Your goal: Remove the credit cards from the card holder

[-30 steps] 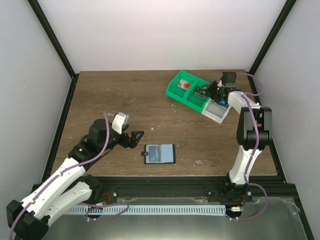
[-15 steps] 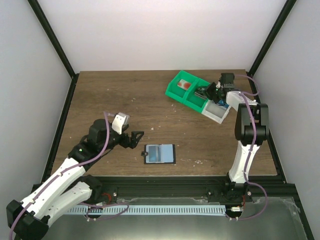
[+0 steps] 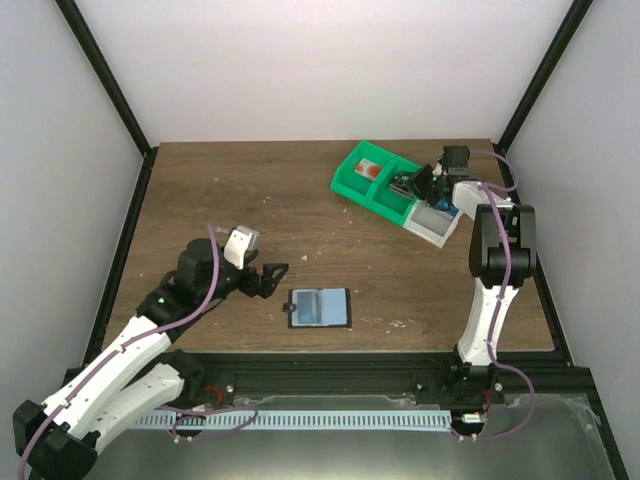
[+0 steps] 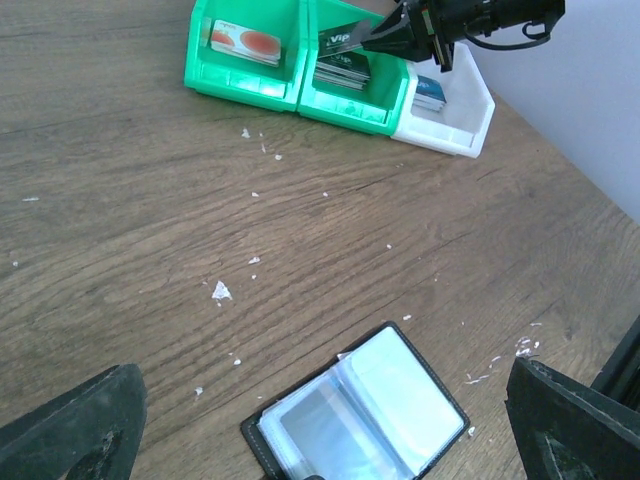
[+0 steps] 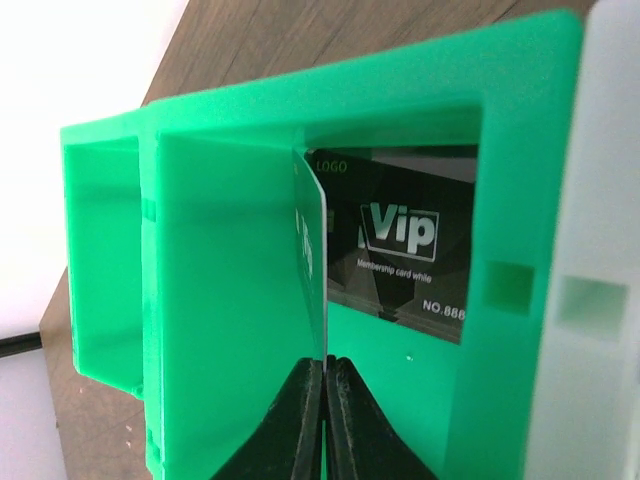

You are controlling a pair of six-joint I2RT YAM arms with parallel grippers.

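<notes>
The card holder (image 3: 320,308) lies open and flat on the wood table, its two pale blue-grey panels up; it also shows in the left wrist view (image 4: 355,420). My left gripper (image 3: 272,277) is open just left of it, with nothing between its fingers (image 4: 75,430). My right gripper (image 3: 412,183) is over the green bin (image 3: 375,180), shut on a credit card (image 5: 312,250) seen edge-on. The left wrist view shows that card (image 4: 340,40) as dark with "Vip" on it.
The green bin has two compartments: a white and red card (image 4: 245,40) in the left one, a stack of dark Vip cards (image 5: 410,240) in the right one. A white bin (image 3: 435,220) with a blue card adjoins it. Pale crumbs dot the table.
My right gripper has shifted slightly over the green bin with the card still in it. The left arm and the card holder have not moved.
</notes>
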